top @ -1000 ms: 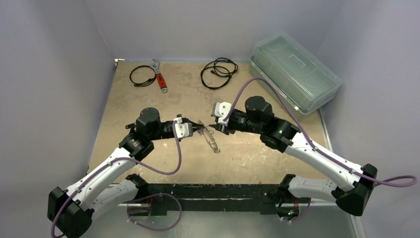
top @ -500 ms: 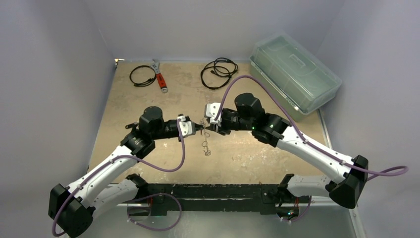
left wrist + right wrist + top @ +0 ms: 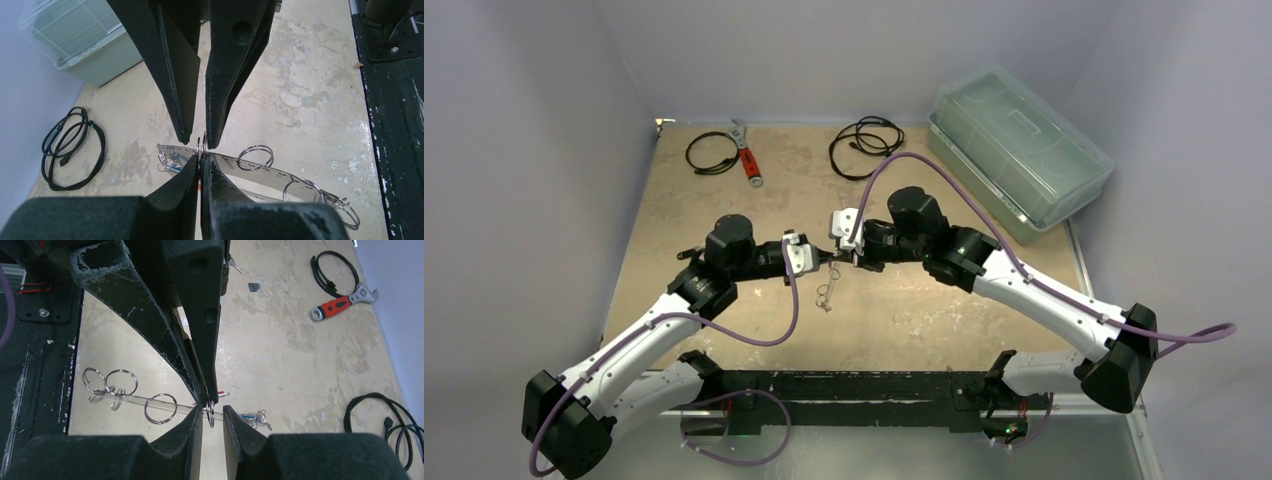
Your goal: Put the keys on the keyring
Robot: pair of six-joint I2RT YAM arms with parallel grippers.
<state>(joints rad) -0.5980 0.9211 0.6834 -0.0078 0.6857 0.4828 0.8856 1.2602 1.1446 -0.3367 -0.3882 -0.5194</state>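
Observation:
My left gripper [image 3: 825,261] is shut on a small metal split ring, the keyring [image 3: 201,144], which sticks out past its fingertips [image 3: 192,167]. A thin red sliver shows between its fingers. A shiny strip [image 3: 272,176] carrying several more rings [image 3: 160,408] dangles below it [image 3: 826,292]. A small bundle with a blue key [image 3: 251,416] sits at the strip's end. My right gripper [image 3: 212,415] is open, its fingertips either side of the held ring [image 3: 210,412], tip to tip with the left gripper [image 3: 840,258].
A red-handled wrench [image 3: 748,160] and two black coiled cables [image 3: 712,152] [image 3: 865,146] lie at the back of the table. A clear lidded box [image 3: 1018,148] stands at the back right. The black base rail [image 3: 844,392] runs along the near edge.
My right gripper has moved left until its open fingers straddle the ring held by my left gripper. The dangling strip has swung from slanting right to hanging nearly straight down.

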